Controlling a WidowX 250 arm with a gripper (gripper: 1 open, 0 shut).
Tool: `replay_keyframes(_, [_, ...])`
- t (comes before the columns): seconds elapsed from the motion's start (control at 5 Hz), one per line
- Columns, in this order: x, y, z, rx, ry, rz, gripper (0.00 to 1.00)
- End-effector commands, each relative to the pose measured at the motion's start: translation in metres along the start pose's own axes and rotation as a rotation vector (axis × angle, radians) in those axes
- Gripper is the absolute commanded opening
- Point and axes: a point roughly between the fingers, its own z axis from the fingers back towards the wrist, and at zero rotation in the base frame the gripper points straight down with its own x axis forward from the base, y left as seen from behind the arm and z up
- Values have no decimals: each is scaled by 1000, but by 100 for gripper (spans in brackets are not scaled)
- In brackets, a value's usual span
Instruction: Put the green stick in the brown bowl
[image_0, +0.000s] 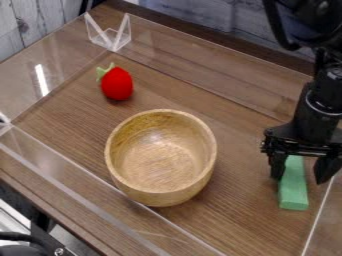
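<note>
Plainly, the brown bowl (162, 156) sits empty mid-table, left of the gripper (301, 163), whose jaws stand apart straddling the upper end of the green stick (293, 187). That stick lies flat on the table, long axis running toward the camera. Far left, the red strawberry toy (116, 83) blocks nothing.

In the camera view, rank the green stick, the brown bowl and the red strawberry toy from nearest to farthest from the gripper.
1. green stick: on the table right under the open gripper, at the right side.
2. brown bowl: to the gripper's left in the picture, mid-table.
3. red strawberry toy: far upper left, beyond the bowl.
</note>
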Motion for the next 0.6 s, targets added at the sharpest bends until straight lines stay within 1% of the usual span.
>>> replay_keyframes(0.0, [13, -3, 20, -62, -52, 16, 0])
replay_keyframes(0.2, [17, 4, 19, -62, -54, 35, 0])
replay_keyframes(0.4, [15, 6, 29, -62, -55, 50, 0])
